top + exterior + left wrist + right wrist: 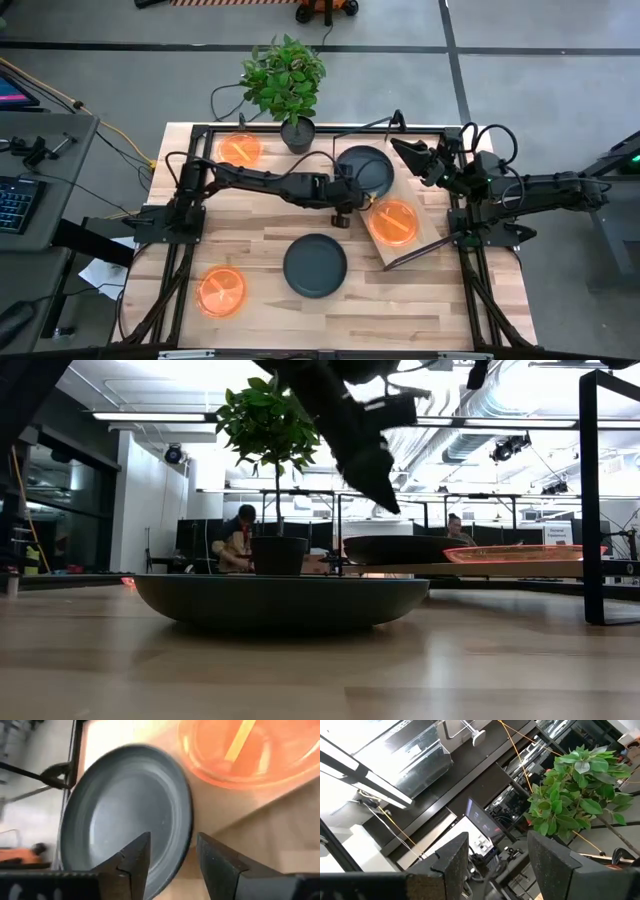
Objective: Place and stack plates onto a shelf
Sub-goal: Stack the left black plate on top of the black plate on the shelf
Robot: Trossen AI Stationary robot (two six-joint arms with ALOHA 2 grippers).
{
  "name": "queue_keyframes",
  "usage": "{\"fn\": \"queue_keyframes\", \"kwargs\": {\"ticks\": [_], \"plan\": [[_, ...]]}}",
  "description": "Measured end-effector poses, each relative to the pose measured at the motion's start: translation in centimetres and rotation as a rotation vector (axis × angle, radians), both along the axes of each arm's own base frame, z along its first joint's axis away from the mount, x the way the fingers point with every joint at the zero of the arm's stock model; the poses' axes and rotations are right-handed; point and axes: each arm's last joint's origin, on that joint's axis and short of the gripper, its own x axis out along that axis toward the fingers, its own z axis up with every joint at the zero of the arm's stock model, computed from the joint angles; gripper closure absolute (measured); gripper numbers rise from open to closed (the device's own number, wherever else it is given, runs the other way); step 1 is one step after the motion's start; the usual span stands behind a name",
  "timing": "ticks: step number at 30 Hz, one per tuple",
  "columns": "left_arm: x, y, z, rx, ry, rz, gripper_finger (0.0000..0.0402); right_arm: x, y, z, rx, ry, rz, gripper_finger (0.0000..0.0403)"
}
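From above, the shelf [405,232] is seen at the table's right, carrying a grey plate [366,168] at its far end and an orange plate [392,222] at its near end. The left gripper [345,205] is held just beside the grey plate's near edge. A second grey plate [314,265] lies on the tabletop [260,250], with orange plates at the far left [240,150] and near left [221,291]. A potted plant [287,80] stands behind. The right gripper [412,155] is parked by the shelf's far right corner.

At table height, the tabletop grey plate [280,600] fills the foreground, and the shelf plates are seen beyond.

From the left wrist, the fingers [131,865] are shown apart and empty over the grey plate's [125,815] rim.

From the right wrist, the fingers [451,857] are shown spread, holding nothing, pointed toward the laptop and desk.
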Motion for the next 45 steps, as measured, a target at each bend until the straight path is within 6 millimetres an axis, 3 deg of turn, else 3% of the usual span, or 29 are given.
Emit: {"fn": "queue_keyframes", "kwargs": {"ticks": [5, 10, 14, 17, 20, 22, 27, 32, 36, 45], "plan": [[-1.2, -0.2, 2.6, -0.105, -0.055, 0.025, 0.0255, 0.1, 0.0, -0.2, 0.004, 0.019, -0.001, 0.0217], [-4.5, -0.2, 7.8, -0.357, -0.126, 0.047, 0.0266, 0.5, -0.1, -1.0, 0.032, 0.092, -0.002, 0.0217], [-8.0, -0.7, 12.4, -0.473, -0.269, 0.039, 0.0297, 1.4, -0.2, -2.6, 0.098, 0.225, 0.011, 0.0226], [-11.1, -1.2, 15.1, -0.496, -0.447, 0.035, 0.035, 2.5, -0.5, -4.8, 0.204, 0.398, 0.008, 0.0268], [-14.4, -1.6, 16.4, -0.526, -0.625, 0.027, 0.0393, 3.3, -1.0, -6.3, 0.292, 0.61, -0.025, 0.0344], [-16.8, -1.8, 16.6, -0.546, -0.739, 0.028, 0.0391, 3.8, -1.5, -6.5, 0.309, 0.727, -0.044, 0.0387], [-22.0, -2.3, 15.8, -0.631, -1.003, 0.004, 0.0399, 5.4, -3.3, -6.5, 0.297, 1.133, -0.102, 0.0395], [-25.0, -2.5, 13.7, -0.694, -1.13, 0.078, 0.0401, 7.4, -5.8, -8.2, 0.242, 1.443, -0.12, 0.04], [-26.0, -2.6, 12.7, -0.719, -1.152, 0.144, 0.0401, 8.3, -7.9, -10.3, 0.23, 1.56, -0.12, 0.0402], [-25.7, -3.0, 12.5, -0.73, -1.138, 0.144, 0.0401, 8.4, -11.1, -13.7, 0.306, 1.711, -0.159, 0.0403]]}}
